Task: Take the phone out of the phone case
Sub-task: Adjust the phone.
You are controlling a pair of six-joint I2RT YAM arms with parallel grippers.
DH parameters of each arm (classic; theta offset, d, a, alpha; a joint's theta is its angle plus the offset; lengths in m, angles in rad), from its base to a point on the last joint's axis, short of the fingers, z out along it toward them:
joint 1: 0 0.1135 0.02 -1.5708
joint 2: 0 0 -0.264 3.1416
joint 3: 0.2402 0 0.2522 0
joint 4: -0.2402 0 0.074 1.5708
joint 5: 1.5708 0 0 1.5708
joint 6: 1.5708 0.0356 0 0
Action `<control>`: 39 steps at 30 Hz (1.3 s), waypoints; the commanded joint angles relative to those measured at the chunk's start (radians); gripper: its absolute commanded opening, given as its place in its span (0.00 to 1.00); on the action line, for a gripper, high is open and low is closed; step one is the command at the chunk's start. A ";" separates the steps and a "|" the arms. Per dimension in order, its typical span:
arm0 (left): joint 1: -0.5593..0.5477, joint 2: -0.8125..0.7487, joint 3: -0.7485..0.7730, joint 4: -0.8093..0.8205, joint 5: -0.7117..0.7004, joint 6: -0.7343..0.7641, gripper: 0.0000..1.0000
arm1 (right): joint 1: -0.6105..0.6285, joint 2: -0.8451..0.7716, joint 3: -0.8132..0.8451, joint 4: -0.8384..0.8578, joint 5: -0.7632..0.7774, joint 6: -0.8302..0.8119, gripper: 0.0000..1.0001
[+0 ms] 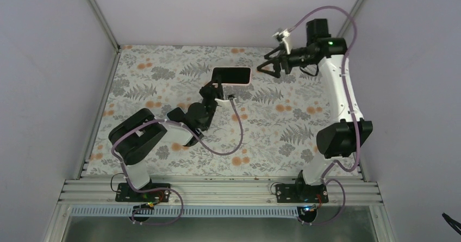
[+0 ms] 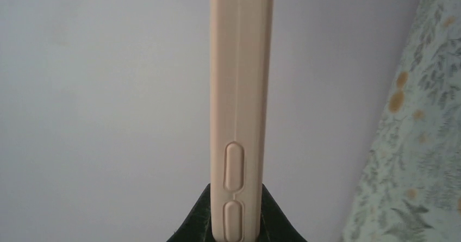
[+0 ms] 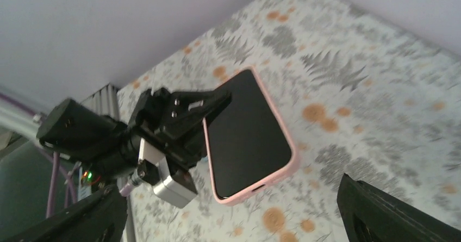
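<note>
While the left gripper (image 1: 215,84) is clamped on one long side of the phone case (image 2: 242,79), the single phone (image 3: 247,136) sits fully inside it, its black screen framed all round by the pale pink rim. Exactly one phone and one case are in view. The cased phone is in the far middle of the scene and appears lifted clear of the floral table cover (image 1: 157,79). In the left wrist view the case's edge stands upright against the plain wall. Two raised button covers (image 2: 234,166) show on that edge, one above the other, with the lower one level with the two black fingers (image 2: 198,223) that pinch the case from either side. Two arms are present. The left arm (image 1: 138,136) is folded low on the near left and reaches toward the far middle. The right arm (image 1: 340,90) rises on the right side, its forearm turned left at the far end. The right gripper (image 1: 266,62) hangs in the air to the right of the phone, near it but not touching. Its two fingers (image 3: 391,212) are spread wide apart and hold nothing. In the right wrist view they sit at the lower corners, with the phone and the left gripper between them.
</note>
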 commanded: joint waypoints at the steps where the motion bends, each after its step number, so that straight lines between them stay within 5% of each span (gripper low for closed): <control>1: 0.013 -0.034 0.027 0.518 0.101 0.194 0.02 | 0.067 -0.043 -0.069 -0.044 0.053 -0.110 0.98; 16: 0.009 -0.017 0.076 0.520 0.256 0.306 0.02 | 0.080 0.062 -0.027 -0.044 0.000 -0.071 0.84; 30: 0.002 0.045 0.157 0.520 0.235 0.330 0.03 | 0.085 0.108 0.006 -0.043 -0.205 0.020 0.13; 32: 0.002 0.051 0.171 0.519 0.228 0.328 0.17 | 0.085 0.099 0.007 -0.043 -0.205 0.026 0.04; 36: -0.004 0.056 0.168 0.517 0.231 0.334 0.70 | 0.085 0.075 0.009 -0.043 -0.206 0.037 0.03; 39: -0.020 0.045 0.131 0.516 0.253 0.326 0.98 | 0.083 0.059 0.016 -0.043 -0.205 0.047 0.03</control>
